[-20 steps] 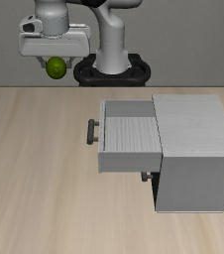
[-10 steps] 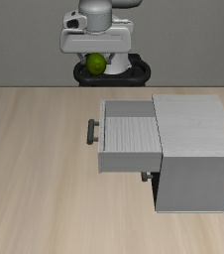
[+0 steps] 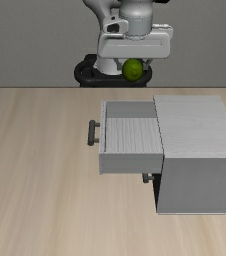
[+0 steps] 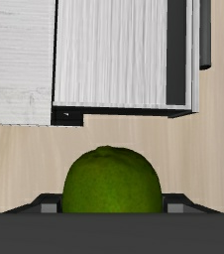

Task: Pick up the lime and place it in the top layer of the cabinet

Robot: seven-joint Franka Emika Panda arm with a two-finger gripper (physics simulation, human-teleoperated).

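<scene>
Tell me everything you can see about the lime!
The lime is round, whole and green, with dimpled skin. The gripper holds it between two fingers, one on each side, up in the air. Nothing else touches it. The open top drawer of the cabinet is nearby; the lime is not in it yet.

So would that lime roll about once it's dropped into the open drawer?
Probably a little: the lime looks round, so it could roll on the flat floor of the drawer, though the walls should stop it. It seems firm: no squashing shows where it sits in the gripper.
</scene>
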